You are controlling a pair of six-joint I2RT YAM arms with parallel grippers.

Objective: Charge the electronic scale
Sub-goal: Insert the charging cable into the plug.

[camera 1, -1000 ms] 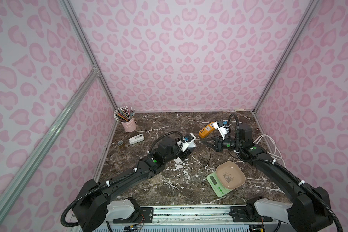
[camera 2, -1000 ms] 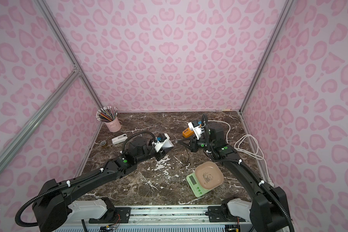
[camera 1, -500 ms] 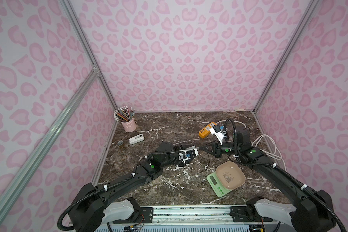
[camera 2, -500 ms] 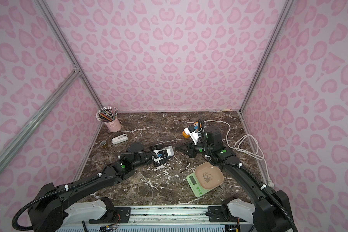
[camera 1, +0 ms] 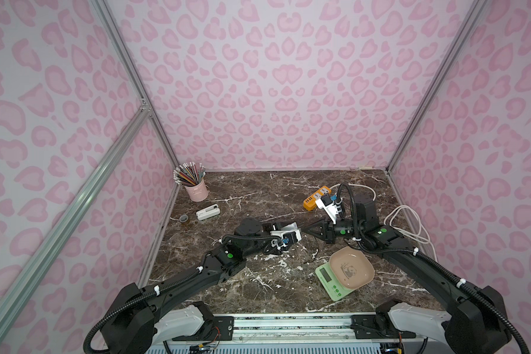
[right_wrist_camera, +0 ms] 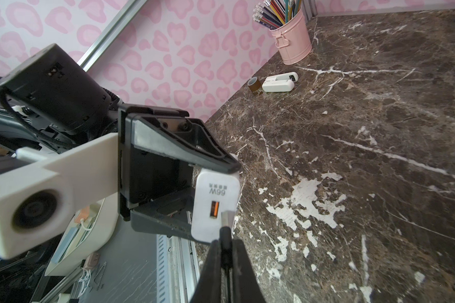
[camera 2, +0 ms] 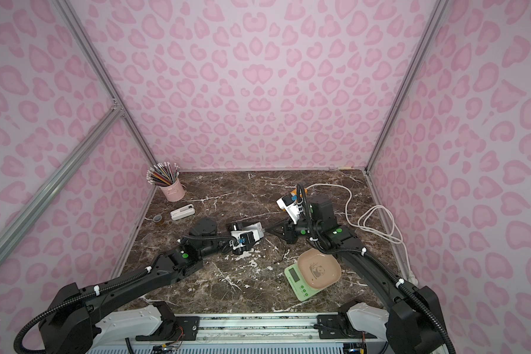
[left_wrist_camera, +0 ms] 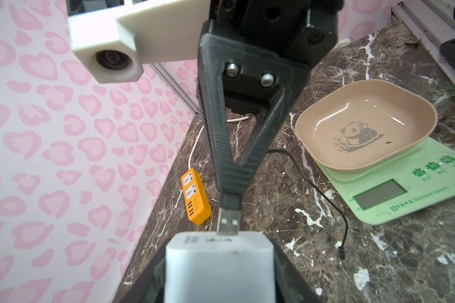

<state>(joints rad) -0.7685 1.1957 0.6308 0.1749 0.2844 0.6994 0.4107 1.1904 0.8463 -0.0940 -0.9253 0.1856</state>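
Both arms have shifted slightly toward the front of the table since a second ago. The right gripper (left_wrist_camera: 230,187) has come away from the orange power strip (camera 1: 315,198).

Nearest us, lower right in both top views, the electronic scale (camera 1: 328,280) (camera 2: 299,288) sits flat close to the front edge of the table (camera 1: 258,288). It has its panda tray (camera 1: 351,268) on top and stands clear of both arms. Bare marble lies open to its left, at lower centre. A thin black cable (left_wrist_camera: 346,230) snakes past, its loose end on the stone near the scale, not touching it.

Centre frame now: the left gripper (camera 1: 290,233) is clamped on the white charger (left_wrist_camera: 220,265), which is off the table with its port face turned to the other arm. The right gripper is pinched tight on the USB plug (left_wrist_camera: 228,220). In the right wrist view the metal tip sits just beside the charger's orange port, not inside it. Whether it touches the face, I can't tell.

Farther back, upper right, the power strip lies free, its white cord (camera 1: 359,184) looping along the right wall. Along the left edge sit a tape roll (camera 1: 183,218) and a small white device (camera 1: 208,212), with the pink pencil cup (camera 1: 196,190) in the back corner.
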